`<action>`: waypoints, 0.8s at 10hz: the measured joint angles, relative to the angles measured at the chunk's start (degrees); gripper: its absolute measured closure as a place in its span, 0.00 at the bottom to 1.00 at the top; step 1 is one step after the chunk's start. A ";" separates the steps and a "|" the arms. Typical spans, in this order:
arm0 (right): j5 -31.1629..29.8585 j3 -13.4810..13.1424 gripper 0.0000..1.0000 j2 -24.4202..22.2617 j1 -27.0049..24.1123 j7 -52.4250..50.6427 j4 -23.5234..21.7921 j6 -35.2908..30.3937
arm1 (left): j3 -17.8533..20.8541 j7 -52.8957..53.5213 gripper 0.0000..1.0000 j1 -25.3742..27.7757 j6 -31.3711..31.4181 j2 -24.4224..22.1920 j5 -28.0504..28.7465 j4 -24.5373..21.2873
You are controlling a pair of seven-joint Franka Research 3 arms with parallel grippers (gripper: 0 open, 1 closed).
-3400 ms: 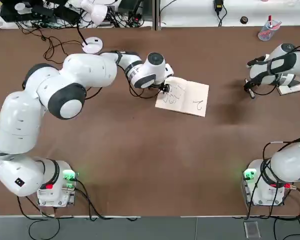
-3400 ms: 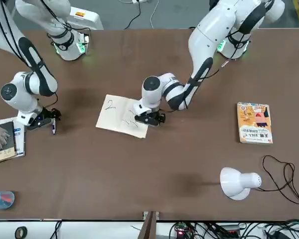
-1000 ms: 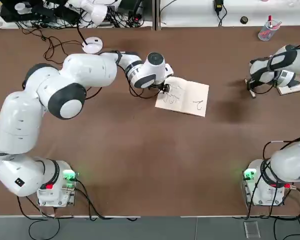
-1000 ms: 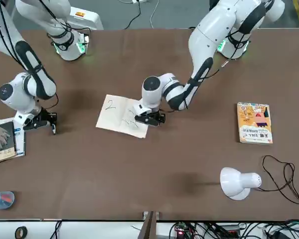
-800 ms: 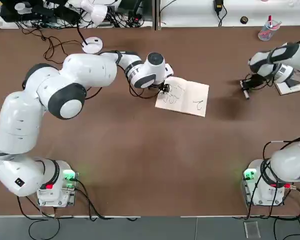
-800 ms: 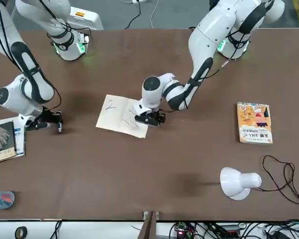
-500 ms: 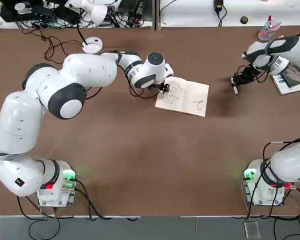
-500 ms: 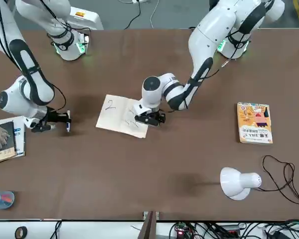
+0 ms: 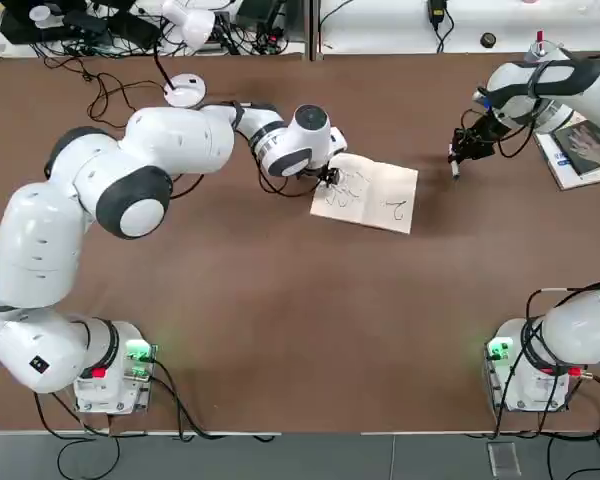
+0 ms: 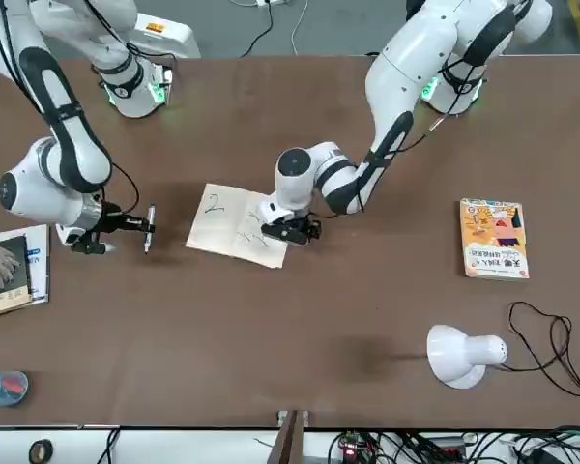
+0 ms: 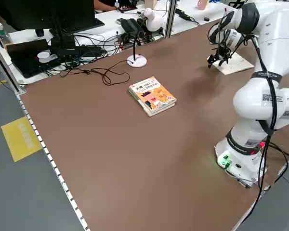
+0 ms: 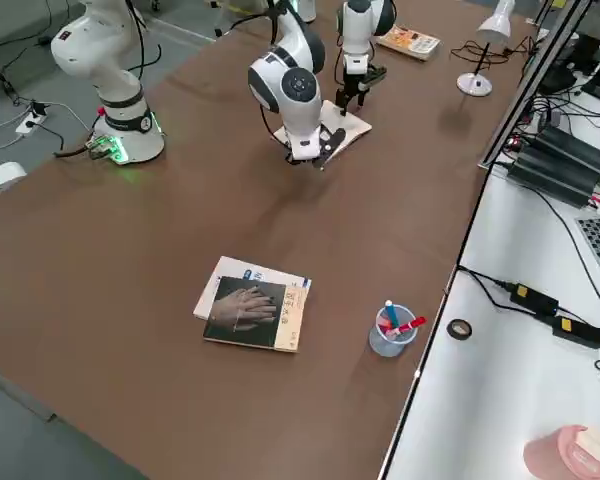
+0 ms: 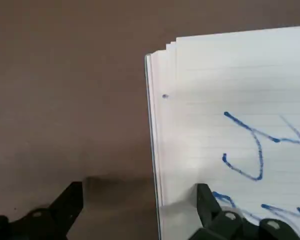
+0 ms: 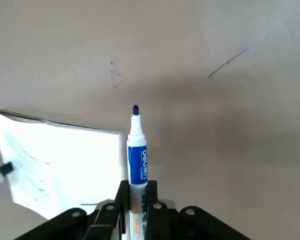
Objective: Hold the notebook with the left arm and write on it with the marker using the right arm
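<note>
The marker is clamped between the jaws of the right gripper, its bare blue tip pointing straight out past the fingertips. In the front view its long axis stands roughly crosswise to the gripper's reach, and it hangs above the brown table, just off the notebook's near edge, not over the page. The notebook lies flat mid-table, its long side slightly skewed, blue scribbles on the open sheet. The left gripper presses down at the opposite edge, jaws apart: one finger on the paper, the other on the table beside it. An orange-yellow book lies well apart.
</note>
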 joint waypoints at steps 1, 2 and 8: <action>2.17 0.11 0.83 -0.41 0.49 2.88 0.00 -0.70 | 0.00 0.00 0.00 0.00 0.00 0.00 0.00 0.00; 5.75 0.27 0.83 -0.82 1.12 5.71 0.02 -1.88 | 0.00 0.00 0.00 0.00 0.00 0.00 0.00 0.00; 27.22 0.69 0.83 -2.71 4.03 18.11 0.58 -9.99 | 0.00 0.00 0.00 0.00 0.00 0.00 0.00 0.00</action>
